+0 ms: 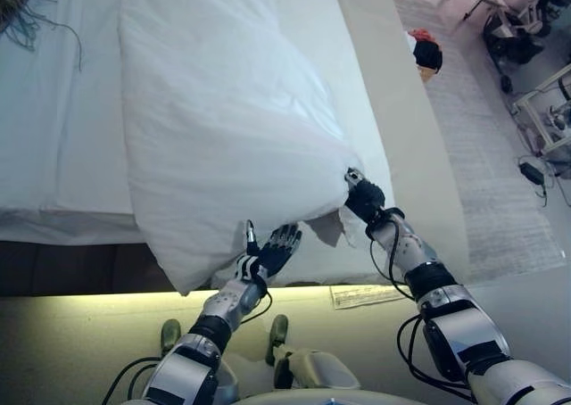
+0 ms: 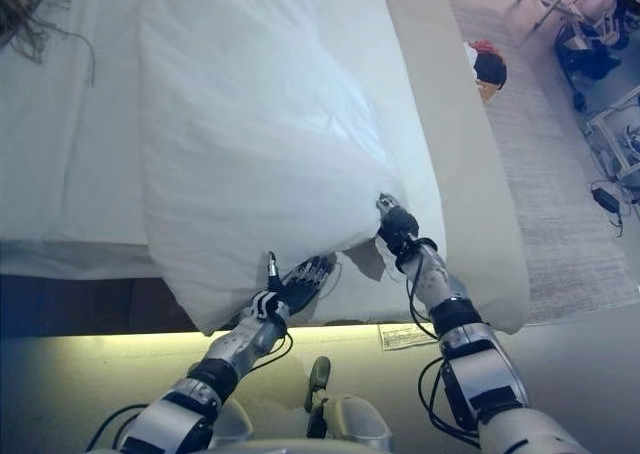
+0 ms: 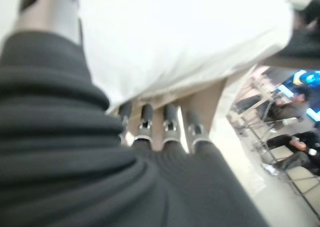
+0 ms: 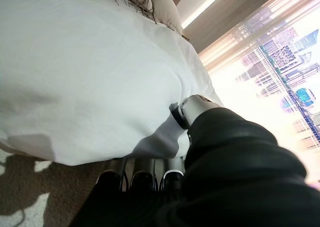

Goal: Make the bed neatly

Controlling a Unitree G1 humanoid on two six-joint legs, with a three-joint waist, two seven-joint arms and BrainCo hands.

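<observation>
Right hand (image 1: 364,196) pinching duvet (image 1: 223,128) corner at bed (image 1: 53,155) foot edge; left hand (image 1: 272,249) open beneath hem, apparently not gripping.

Bed with a white duvet hanging off its near edge

The bed (image 1: 53,164) is covered by a smooth white sheet, and a bulky white duvet (image 1: 223,111) lies across its middle, its lower edge sagging past the mattress side toward the floor. A pale beige strip of bedding (image 1: 406,111) runs along the far right side of the mattress. A fringed dark throw (image 1: 27,8) sits at the top left corner. Beside the bed, a light patterned rug (image 1: 486,155) covers the floor, and a paper sheet (image 1: 366,295) lies on the floor at the bed's foot.
</observation>
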